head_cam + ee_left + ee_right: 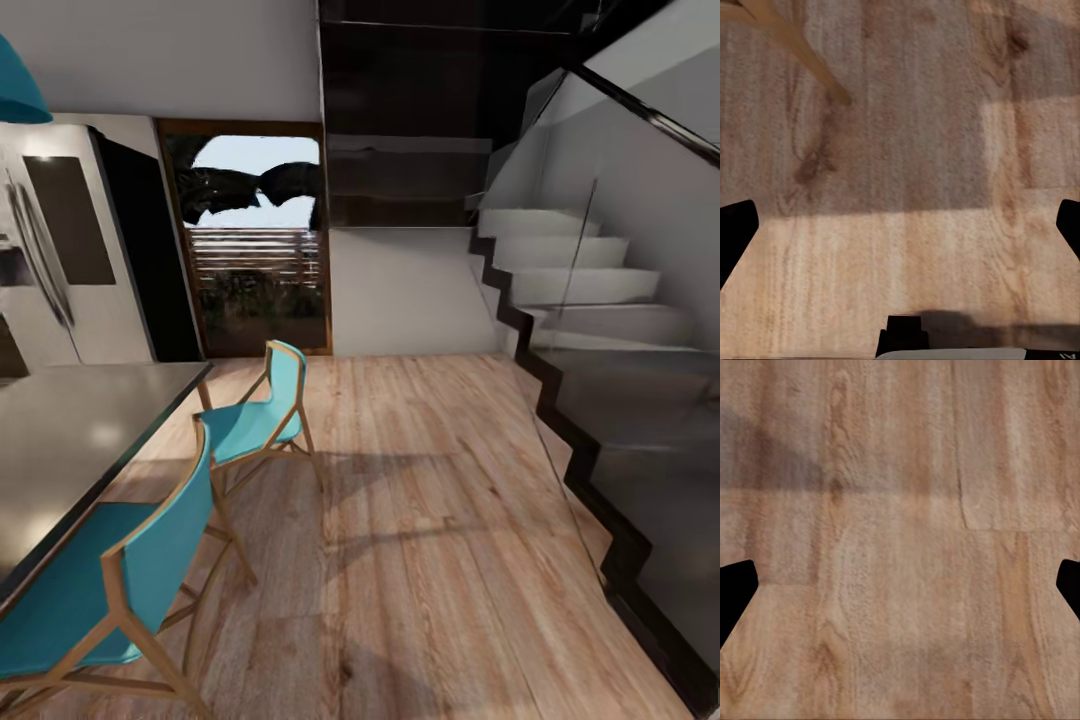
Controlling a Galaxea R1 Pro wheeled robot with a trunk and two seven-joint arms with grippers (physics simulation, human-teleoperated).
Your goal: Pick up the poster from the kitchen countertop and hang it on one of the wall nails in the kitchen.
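poster isn't anywhere we can spot yet, so we're in transit: best to turn the base slowly, clear of the teal chairs (255, 420) and stairs (600, 330). wrist cams add wood floor (900, 510) below both end effectors (900, 232) (900, 592), fingers spread wide, holding nothing.

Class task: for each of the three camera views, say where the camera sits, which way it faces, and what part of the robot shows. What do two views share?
Head view: on the robot's head, facing forward over wooden floor, teal chairs, staircase, glass door.
Left wrist view: facing down at floor; dark fingertips at the edges, a chair leg.
Right wrist view: facing down at floor; fingertips wide apart.
Shared: the plank floor, open jaws.
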